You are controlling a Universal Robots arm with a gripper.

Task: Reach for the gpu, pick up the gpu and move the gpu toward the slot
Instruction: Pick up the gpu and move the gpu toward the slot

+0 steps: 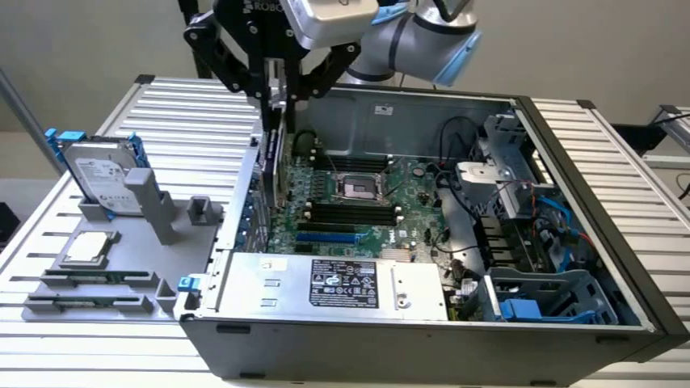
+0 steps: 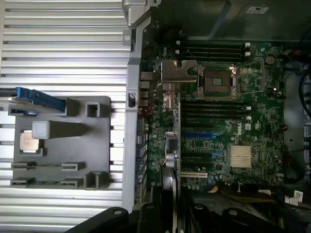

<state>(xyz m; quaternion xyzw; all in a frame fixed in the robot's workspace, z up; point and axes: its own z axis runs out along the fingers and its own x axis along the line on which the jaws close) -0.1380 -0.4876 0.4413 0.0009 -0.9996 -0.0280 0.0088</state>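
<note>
The tabletop [image 1: 161,105] was pale grey with ridged stripes; the motherboard [image 1: 367,202] was green; the hard drive [image 1: 103,174] was silver with blue rails; the holder tray [image 1: 129,267] was grey; the tool [image 1: 275,69] was black.

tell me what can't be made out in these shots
- Fingertip contact on the gpu: exterior view, the gripper linkage covers it.
- gpu's lower edge: exterior view, hidden behind the case wall.
- gpu's face: wrist view, seen edge-on.
- Hard drive label text: too small.
</note>
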